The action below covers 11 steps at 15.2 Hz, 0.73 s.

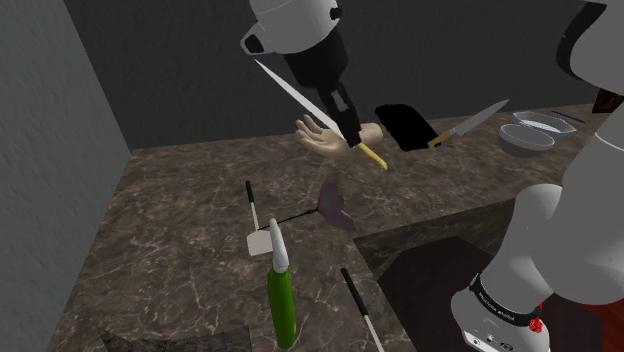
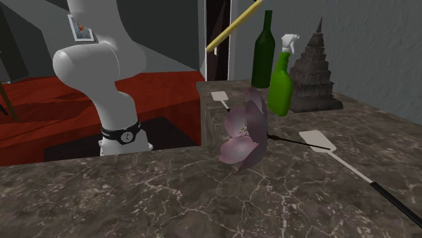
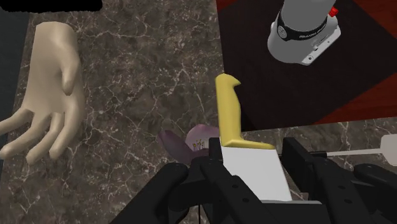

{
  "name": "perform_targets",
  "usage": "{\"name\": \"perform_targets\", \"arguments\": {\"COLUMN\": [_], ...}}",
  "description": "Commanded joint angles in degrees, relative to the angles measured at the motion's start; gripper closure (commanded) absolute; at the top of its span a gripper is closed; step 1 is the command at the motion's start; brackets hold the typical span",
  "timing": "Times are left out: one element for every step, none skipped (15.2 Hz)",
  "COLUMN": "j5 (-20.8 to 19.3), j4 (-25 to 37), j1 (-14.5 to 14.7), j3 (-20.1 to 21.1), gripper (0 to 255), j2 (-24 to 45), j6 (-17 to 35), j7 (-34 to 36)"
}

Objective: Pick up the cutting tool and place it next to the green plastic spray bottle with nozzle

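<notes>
Since the yellow-handled knife [image 3: 229, 111] sits pinched by its pale blade in the gripper [image 3: 254, 160], aloft and well apart from the green spray bottle [image 1: 281, 300], pickup reads as done; transfer to and set-down beside the bottle remain.

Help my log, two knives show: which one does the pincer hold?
The yellow-handled knife, blade clasped in the pincer; the other knife sits apart.
</notes>
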Motion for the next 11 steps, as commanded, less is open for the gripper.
{"name": "perform_targets", "arguments": {"j5": [0.6,0.7,0.9,1.1,1.3,1.5,1.6,1.8,1.9,2.1,2.2], "j4": [3.4,4.1,2.8,1.6,0.5,-0.7,-1.8,-2.8,-3.9,-4.9,-5.9], "j1": [1.8,2.1,2.1,2.0,1.9,1.8,1.7,1.6,1.6,1.5,1.5], "j3": [1.6,1.9,1.8,1.8,1.7,1.7,1.6,1.6,1.5,1.5,1.4], "gripper": [255,255,255,255,255,255,255,255,255,255,255], "j2": [2.3,2.8,2.4,2.1,1.8,1.5,1.2,1.0,0.7,0.5,0.3], "j6": [-2.1,-2.5,-1.6,-0.7,0.2,1.1,1.9,2.8,3.6,4.4,5.2], "j7": [3.4,4.1,4.2,4.3,4.4,4.6,4.7,4.8,4.9,5.0,5.1]}}
